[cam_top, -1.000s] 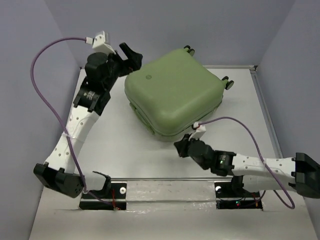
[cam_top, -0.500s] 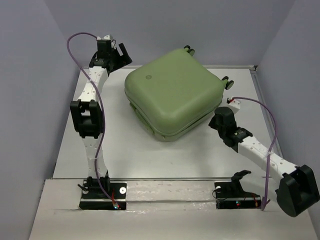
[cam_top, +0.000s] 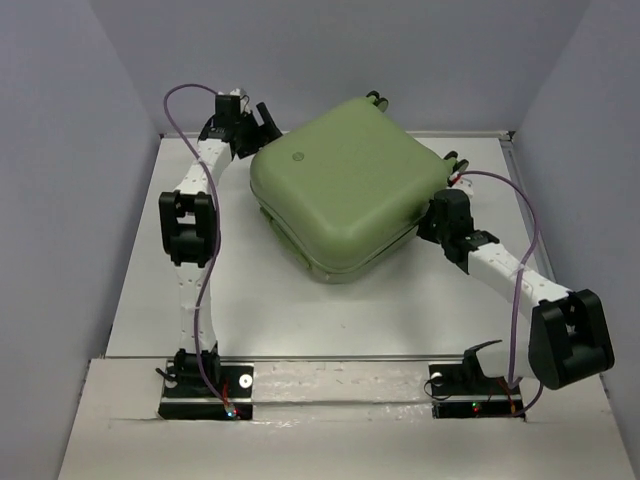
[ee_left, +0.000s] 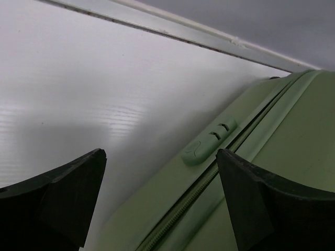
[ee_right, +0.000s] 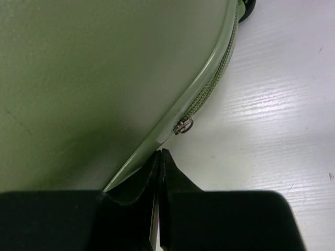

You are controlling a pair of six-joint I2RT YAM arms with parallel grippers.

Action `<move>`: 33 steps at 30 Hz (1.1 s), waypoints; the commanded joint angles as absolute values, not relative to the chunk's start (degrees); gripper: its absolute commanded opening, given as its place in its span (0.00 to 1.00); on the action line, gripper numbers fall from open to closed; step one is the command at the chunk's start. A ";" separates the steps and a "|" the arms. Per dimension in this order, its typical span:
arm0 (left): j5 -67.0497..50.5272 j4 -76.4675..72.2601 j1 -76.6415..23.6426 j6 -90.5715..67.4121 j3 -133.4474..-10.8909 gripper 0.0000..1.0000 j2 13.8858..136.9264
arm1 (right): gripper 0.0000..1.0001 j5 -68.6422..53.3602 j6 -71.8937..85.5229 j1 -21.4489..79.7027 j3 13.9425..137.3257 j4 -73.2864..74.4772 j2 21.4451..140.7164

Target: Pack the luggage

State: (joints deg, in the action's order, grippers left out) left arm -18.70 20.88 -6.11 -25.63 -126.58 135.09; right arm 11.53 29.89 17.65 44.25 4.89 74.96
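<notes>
Green hard shell, lid down: the luggage (cam_top: 345, 195) lies flat mid-worktop (cam_top: 250, 300), so I judge the packing is down to zipping shut. My right jaws are pressed together and hold nothing, their tip at the seam just short of the zip pull (ee_right: 183, 126). My left jaws gape wide at the far-left corner, around nothing, with a small moulded tab (ee_left: 208, 142) on the rim between them. Next, I think, the right jaws must part, pinch that small pull and draw it along the zip (ee_right: 209, 97) while the left steadies the shell. The case sits skewed. Its wheels (cam_top: 377, 97) point far-right, and its long axis seems to run near-left to far-right.
</notes>
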 commanded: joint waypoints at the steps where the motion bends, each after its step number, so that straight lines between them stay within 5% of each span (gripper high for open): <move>1: -20.04 12.94 -7.65 -27.94 -108.76 0.99 121.07 | 0.07 3.10 28.48 17.67 49.91 -5.27 77.51; 14: -14.42 -3.77 -7.65 -34.80 -61.11 0.99 85.01 | 0.10 -20.20 30.06 17.67 70.46 -5.90 97.10; 18: -11.61 -5.27 -7.65 -35.42 -49.41 0.99 73.94 | 0.25 -25.66 29.88 17.67 86.03 1.39 107.83; 21: -11.43 -4.23 -7.65 -34.81 -45.97 0.99 67.25 | 0.51 -25.75 28.75 17.67 90.51 4.48 109.86; 26: -9.15 1.74 -7.65 -30.95 -49.03 0.99 59.44 | 0.80 -22.68 26.02 17.14 90.18 7.72 107.41; 29: -6.25 7.90 -7.73 -27.08 -55.70 0.99 54.24 | 0.80 -19.35 22.33 16.61 85.71 9.49 102.32; 33: -5.26 14.31 -8.87 -23.47 -56.26 0.99 47.04 | 0.61 -14.94 20.48 16.61 73.62 8.01 91.26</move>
